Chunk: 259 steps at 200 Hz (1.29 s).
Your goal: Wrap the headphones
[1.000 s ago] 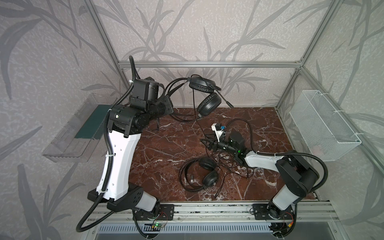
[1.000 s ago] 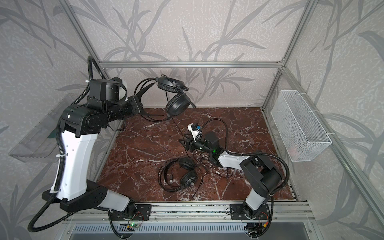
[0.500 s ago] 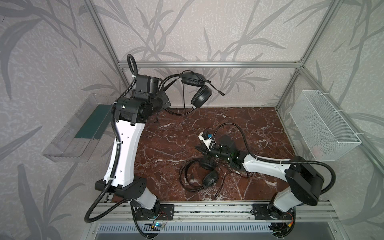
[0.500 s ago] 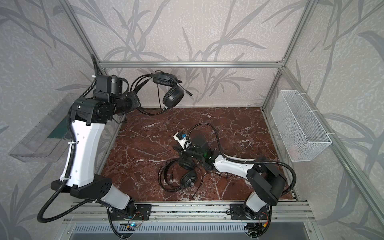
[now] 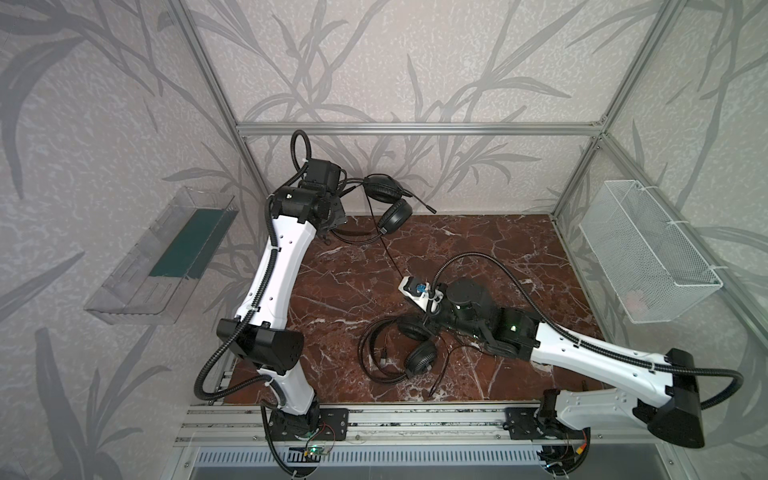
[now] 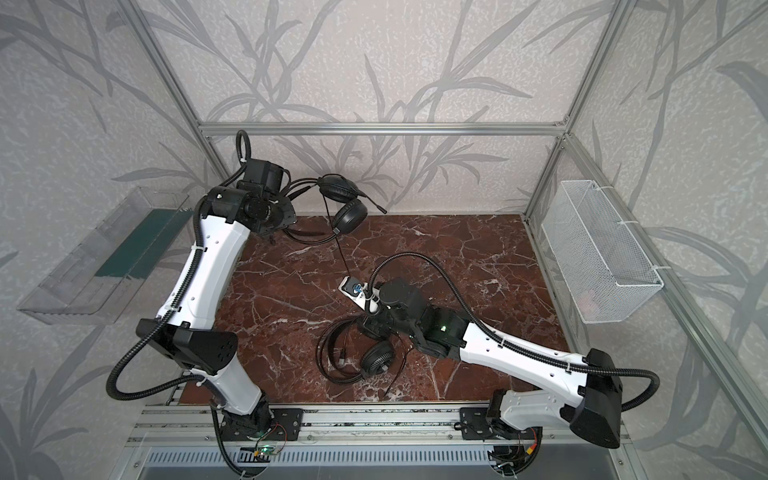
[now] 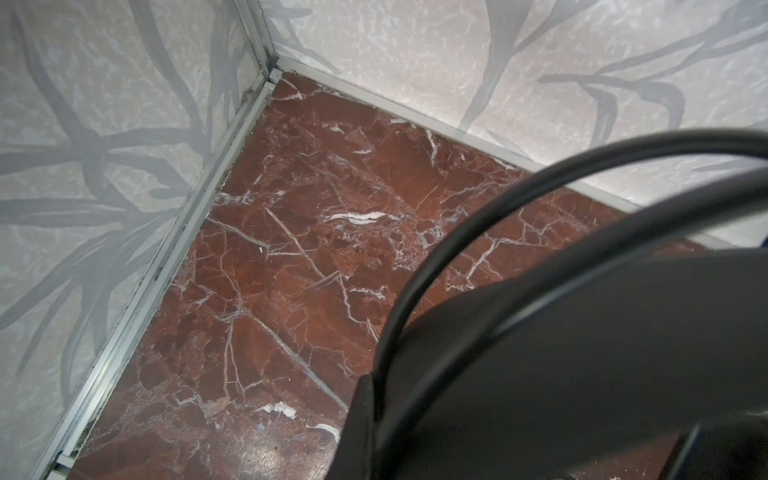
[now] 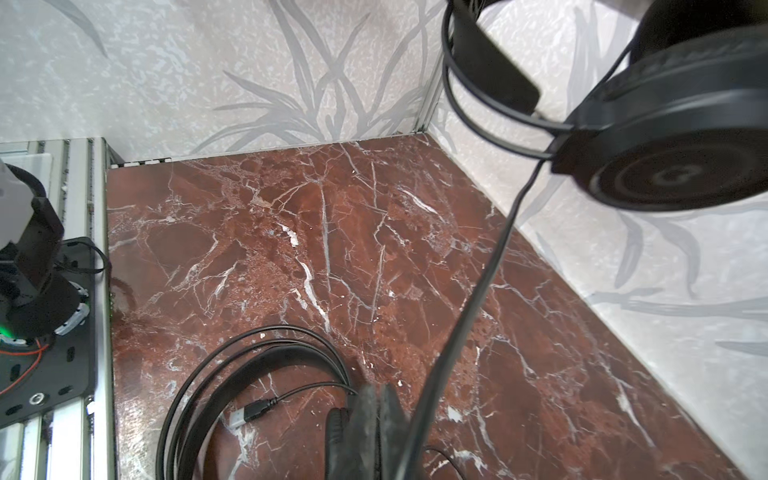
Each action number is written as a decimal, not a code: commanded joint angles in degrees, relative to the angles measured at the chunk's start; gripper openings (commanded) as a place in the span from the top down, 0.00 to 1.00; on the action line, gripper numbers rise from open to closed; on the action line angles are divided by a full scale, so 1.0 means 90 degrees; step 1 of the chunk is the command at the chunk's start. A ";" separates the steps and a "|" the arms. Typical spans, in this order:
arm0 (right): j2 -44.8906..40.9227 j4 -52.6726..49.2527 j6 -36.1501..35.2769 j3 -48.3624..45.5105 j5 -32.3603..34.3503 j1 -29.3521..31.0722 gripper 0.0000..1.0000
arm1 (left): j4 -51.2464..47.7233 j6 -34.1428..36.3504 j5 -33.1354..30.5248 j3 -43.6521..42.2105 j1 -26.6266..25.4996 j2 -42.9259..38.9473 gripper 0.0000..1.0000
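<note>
Red-brown marble tabletop, leaf-patterned walls around. Left gripper clamps raised headset (by the headband) at eleven o'clock; right gripper is pinched closed beside its cable, by second headset at six o'clock.

- Left arm stands tall, its wrist bent toward the back corner; the left gripper is mostly hidden and seemingly clamped on the headphones.
- Right arm is stretched low and forward; the right gripper is closed, fingertips together.
</note>
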 commanded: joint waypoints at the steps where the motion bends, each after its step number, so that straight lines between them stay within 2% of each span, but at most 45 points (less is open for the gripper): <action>1: -0.0356 -0.0449 -0.0514 0.0605 0.0241 0.0092 1.00 | 0.0822 0.0088 0.0035 -0.0390 0.0037 -0.0357 1.00; 27: -0.0053 -0.0970 -0.0804 0.1499 -0.0039 0.0101 1.00 | 0.0948 0.0047 0.0215 -0.0985 0.0005 -0.0404 1.00; 61: 0.0806 -0.1465 -0.1416 0.2724 -0.0219 0.0111 1.00 | 0.1091 0.0099 0.0278 -0.1707 -0.0201 -0.0568 1.00; 97: 0.1823 -0.2651 -0.2008 0.4090 -0.0728 0.0333 1.00 | 0.1176 0.0092 0.0334 -0.2230 -0.0318 -0.0693 1.00; 114: 0.1985 -0.2794 -0.2209 0.4004 -0.0787 0.0551 1.00 | 0.1160 0.0097 0.0302 -0.2253 -0.0299 -0.0744 1.00; 144: 0.1764 -0.2182 -0.2188 0.3047 -0.0404 0.0726 1.00 | 0.1131 0.0022 0.0388 -0.2144 -0.0248 -0.0727 1.00; 163: 0.1502 -0.1919 -0.2154 0.2645 -0.0416 0.0734 1.00 | 0.1169 0.0013 0.0520 -0.2157 -0.0173 -0.0706 1.00; 204: 0.1444 -0.2281 -0.2118 0.2865 -0.0775 0.0753 1.00 | 0.1216 -0.0231 0.1077 -0.2160 0.0025 -0.0586 1.00; 218: 0.1394 -0.1963 -0.2166 0.2741 -0.0405 0.0759 1.00 | 0.1223 -0.0180 0.1062 -0.2162 0.0053 -0.0558 1.00; 232: 0.1354 -0.1915 -0.2275 0.2818 -0.0364 0.0762 1.00 | 0.1206 -0.0186 0.0933 -0.2218 0.0063 -0.0533 1.00; 245: 0.1362 -0.2014 -0.2389 0.3041 -0.0449 0.0765 1.00 | 0.1266 -0.0195 0.1021 -0.2303 0.0061 -0.0489 1.00; 259: 0.1382 -0.1819 -0.2655 0.3196 -0.0098 0.0765 1.00 | 0.1284 -0.0156 0.1180 -0.2346 0.0031 -0.0437 1.00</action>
